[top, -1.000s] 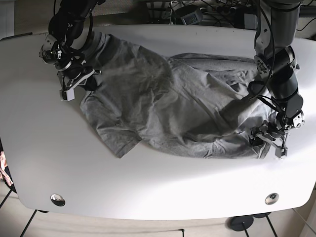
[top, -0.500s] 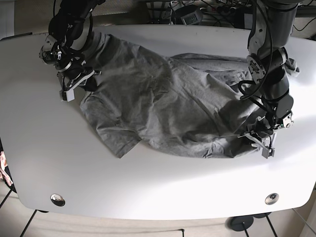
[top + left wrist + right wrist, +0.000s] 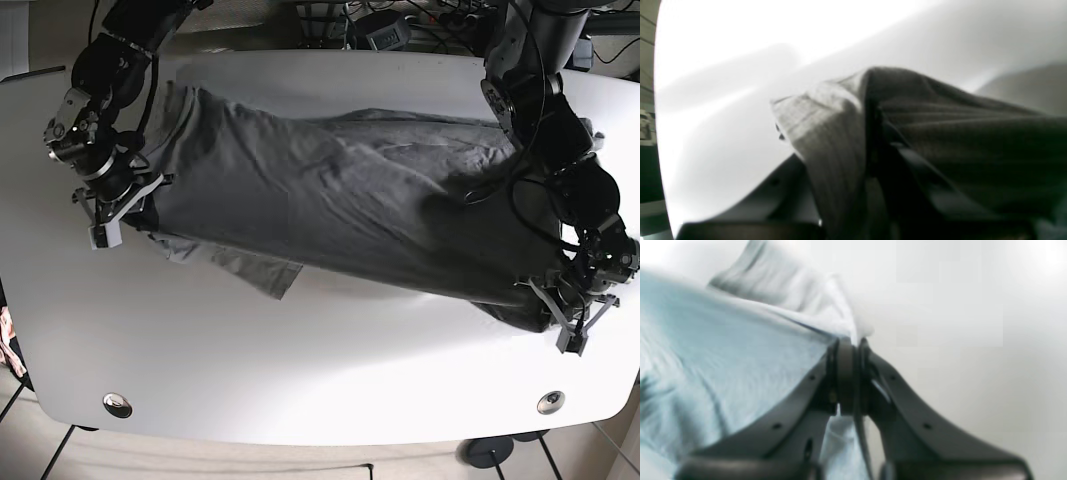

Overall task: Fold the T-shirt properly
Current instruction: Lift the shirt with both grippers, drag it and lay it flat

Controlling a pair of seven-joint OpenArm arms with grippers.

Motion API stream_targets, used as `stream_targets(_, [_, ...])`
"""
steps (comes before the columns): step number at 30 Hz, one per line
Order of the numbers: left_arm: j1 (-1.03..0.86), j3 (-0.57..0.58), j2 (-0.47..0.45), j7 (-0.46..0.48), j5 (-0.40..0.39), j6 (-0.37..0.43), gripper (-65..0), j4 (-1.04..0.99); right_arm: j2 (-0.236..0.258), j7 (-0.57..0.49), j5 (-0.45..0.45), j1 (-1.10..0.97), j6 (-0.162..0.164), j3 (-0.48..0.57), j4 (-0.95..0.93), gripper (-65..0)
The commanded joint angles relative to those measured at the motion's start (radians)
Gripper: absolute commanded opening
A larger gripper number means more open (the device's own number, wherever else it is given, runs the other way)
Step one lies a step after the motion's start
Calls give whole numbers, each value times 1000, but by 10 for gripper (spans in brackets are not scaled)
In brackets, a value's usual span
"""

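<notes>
t-shirt (image 3: 340,200): grey, stretched across the middle of the white surface (image 3: 300,380) in the base view, running from the upper left to the lower right; a loose flap hangs out below it at centre left.
my right pincer (image 3: 110,215): at the left of the base view, clamped on the shirt's edge. in the right wrist view (image 3: 848,350) my two fingers meet with the cloth's edge pinched between them, and the fabric spreads away to the left of that frame.
my left pincer (image 3: 565,315): at the lower right of the base view, at the shirt's far corner. in the left wrist view (image 3: 870,166) the cloth is bunched and draped over my fingers and drawn into a ridge; it is gripped in there, though the tips themselves are hidden by the folds.
cloth between my pincers: pulled fairly taut, with long creases running along its length.
surface: bare white under and around the shirt, two round metal fittings (image 3: 117,404) near its lower edge.
</notes>
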State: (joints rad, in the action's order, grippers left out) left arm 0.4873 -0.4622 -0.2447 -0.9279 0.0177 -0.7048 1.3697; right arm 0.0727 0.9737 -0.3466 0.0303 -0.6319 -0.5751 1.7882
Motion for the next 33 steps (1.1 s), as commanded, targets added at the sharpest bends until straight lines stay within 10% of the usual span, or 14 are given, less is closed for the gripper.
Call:
stream_targets(1, [43,29,6,17,1,7,-650,61,40,9,-16,89,1,2,20,-629])
stream_targets(20, [822,124,21,-125,1,95,-650,-45,310,192,-16,1206,1,355,-376,-629])
stream_targets(33, [40,36,23,-122,0,7,-650,331,201,179,-141,331,-1,132,49,-629])
